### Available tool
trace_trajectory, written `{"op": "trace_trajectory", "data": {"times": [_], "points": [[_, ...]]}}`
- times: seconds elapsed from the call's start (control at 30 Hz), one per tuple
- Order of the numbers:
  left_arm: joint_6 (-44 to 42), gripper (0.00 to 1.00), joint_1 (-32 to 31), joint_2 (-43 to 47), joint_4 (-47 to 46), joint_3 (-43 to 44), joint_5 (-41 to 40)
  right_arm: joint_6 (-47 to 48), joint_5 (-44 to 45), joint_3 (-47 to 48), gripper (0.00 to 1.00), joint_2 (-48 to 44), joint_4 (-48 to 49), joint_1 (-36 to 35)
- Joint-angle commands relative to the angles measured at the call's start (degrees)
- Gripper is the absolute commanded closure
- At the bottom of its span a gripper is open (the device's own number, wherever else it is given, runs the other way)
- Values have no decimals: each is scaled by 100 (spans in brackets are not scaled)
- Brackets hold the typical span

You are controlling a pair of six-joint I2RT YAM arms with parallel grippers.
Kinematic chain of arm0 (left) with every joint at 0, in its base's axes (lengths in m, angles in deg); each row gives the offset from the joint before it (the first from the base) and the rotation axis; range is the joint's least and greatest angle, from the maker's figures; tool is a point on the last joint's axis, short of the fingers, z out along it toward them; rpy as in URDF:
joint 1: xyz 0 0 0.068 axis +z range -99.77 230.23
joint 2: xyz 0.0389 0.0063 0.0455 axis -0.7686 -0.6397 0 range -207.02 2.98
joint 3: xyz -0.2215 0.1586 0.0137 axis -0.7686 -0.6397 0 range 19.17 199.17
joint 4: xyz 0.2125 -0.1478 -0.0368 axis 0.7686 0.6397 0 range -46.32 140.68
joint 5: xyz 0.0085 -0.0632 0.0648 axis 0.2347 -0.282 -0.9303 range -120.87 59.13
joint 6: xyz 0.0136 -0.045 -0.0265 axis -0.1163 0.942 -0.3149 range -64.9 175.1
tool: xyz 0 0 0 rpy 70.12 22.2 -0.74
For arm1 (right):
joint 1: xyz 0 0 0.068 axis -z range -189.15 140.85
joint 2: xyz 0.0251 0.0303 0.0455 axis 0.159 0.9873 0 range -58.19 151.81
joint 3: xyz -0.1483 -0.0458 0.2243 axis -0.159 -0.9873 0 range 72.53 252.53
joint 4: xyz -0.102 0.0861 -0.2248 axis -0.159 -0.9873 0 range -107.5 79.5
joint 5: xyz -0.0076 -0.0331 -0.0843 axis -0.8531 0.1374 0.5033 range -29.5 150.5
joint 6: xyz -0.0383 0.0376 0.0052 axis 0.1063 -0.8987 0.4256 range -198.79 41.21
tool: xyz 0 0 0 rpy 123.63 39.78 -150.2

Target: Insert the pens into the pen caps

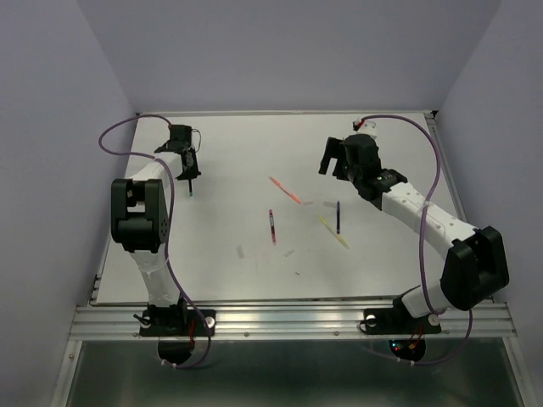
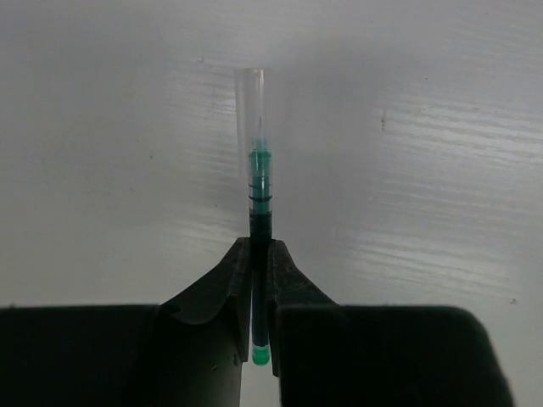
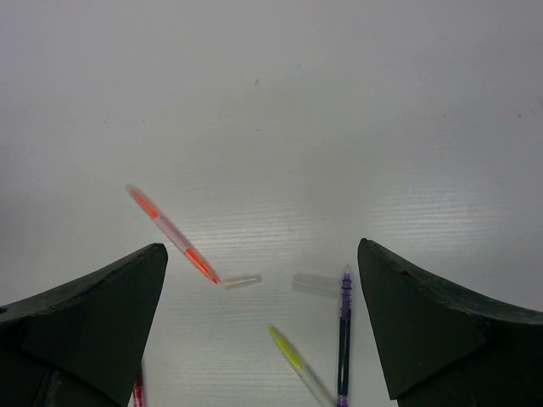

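The left gripper [image 2: 260, 254] is nearly closed, pinching the green pen [image 2: 259, 182] low on its barrel, near the far-left corner of the tabletop [image 1: 221, 136]. A clear cap [image 2: 249, 93] sits over the pen's tip. Gripping well back leaves the writing end free for the cap to slide on. It looks partly on rather than pressed home, though how deep I cannot tell.

The right gripper [image 3: 261, 250] is spread wide and holds nothing. It hovers over the tabletop's middle, toward the right edge, probably so its camera looks down on the next pieces. Below it, flat and uncapped, lie the orange pen [image 3: 170, 233], the blue pen [image 3: 344, 331], the yellow pen [image 3: 288, 356] and a sliver of the red pen [image 3: 137, 392]. A loose cap [image 3: 242, 280] lies just beside the orange pen's end, and a second cap [image 3: 316, 284] just beside the blue pen's end, so either pair seems a likely next target.

No brand, label or writing can be read on anything
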Motion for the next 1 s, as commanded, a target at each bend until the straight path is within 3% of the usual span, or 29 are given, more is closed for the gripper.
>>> {"op": "trace_trajectory", "data": {"times": [0.0, 0.2, 0.43, 0.67, 0.8, 0.9, 0.97], "points": [[-181, 91, 79, -54, -59, 187, 125, 137, 51, 129, 0, -19, 85, 92], [-102, 80, 158, -335, 2, 204, 81, 163, 112, 103, 0, -54, 77, 92], [-31, 52, 158, -12, -120, -6, 125, 137, 130, 77, 0, -186, 85, 92], [144, 50, 158, 367, -111, -191, 204, 137, 112, 59, 0, -300, 77, 92], [294, 43, 149, 989, -182, -314, 440, 128, 86, 24, 0, -353, 77, 92], [-2, 32, -8, 1560, -471, -559, 695, 207, -54, 15, 0, -353, 68, 92], [-372, 17, -193, 1825, -744, -806, 1011, 286, -116, 6, 0, -379, 68, 92]]}}
